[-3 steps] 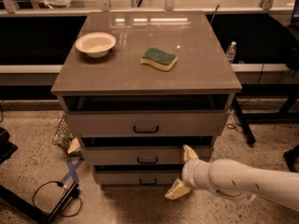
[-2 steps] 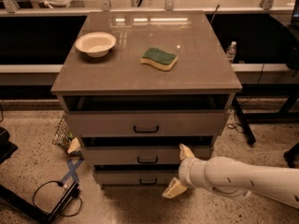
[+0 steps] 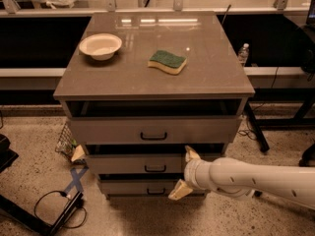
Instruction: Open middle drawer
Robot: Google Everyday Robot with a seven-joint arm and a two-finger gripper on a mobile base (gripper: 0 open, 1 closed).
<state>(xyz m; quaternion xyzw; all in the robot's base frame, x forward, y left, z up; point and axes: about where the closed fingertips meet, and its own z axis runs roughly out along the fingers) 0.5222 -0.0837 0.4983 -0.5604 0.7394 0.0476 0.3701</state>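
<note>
The cabinet [image 3: 231, 85] has three grey-beige drawers stacked. The middle drawer [image 3: 123, 164] has a small black bar handle [image 3: 155, 168] at centre. The top drawer [image 3: 108, 130] stands out a little from the cabinet, with a dark gap above it. The bottom drawer [image 3: 123, 187] sits lowest and furthest back. My gripper [image 3: 185, 172] is in front of the middle drawer, just right of its handle. It is open, with one tan finger [image 3: 191, 154] at the drawer's top edge and the other down by the bottom drawer. It holds nothing.
A white bowl [image 3: 100, 45] and a green-and-yellow sponge [image 3: 168, 61] lie on the cabinet top. Cables and a black stand [image 3: 59, 210] lie on the floor at left. A water bottle [image 3: 243, 53] stands behind at right. My white arm [image 3: 261, 178] comes in from the right.
My gripper has moved a little to the left, closer to the middle drawer's handle. The drawers have not moved.
</note>
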